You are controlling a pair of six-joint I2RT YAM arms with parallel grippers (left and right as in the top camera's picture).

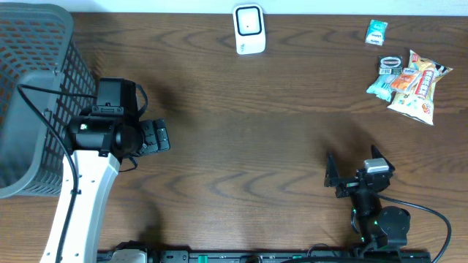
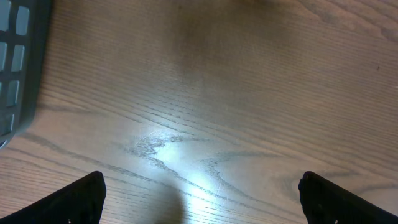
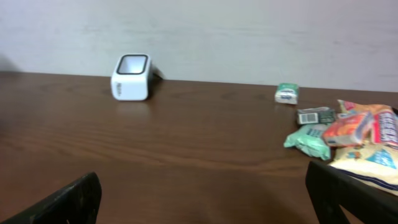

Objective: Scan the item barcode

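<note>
Closest under the overhead camera is my left gripper (image 1: 159, 136), near the table's left edge just beside the grey basket (image 1: 36, 95), jaws spread wide with nothing between them. The right gripper (image 1: 355, 166) sits near the front edge towards the right, equally wide and empty. The white barcode scanner (image 1: 248, 29) stands at the middle of the far edge. The snack packets (image 1: 409, 80) lie heaped in the far right corner, with a small green packet (image 1: 376, 32) apart from them at the far edge. From the left wrist I see only both black fingertips (image 2: 74, 199) at the bottom corners over bare wooden table (image 2: 249, 93), with a basket corner cut off at the left. From the right wrist, the fingertips frame the scanner left of centre and the packets at right, partly cut off. The print is blurred, so I cannot make out any barcode.
</note>
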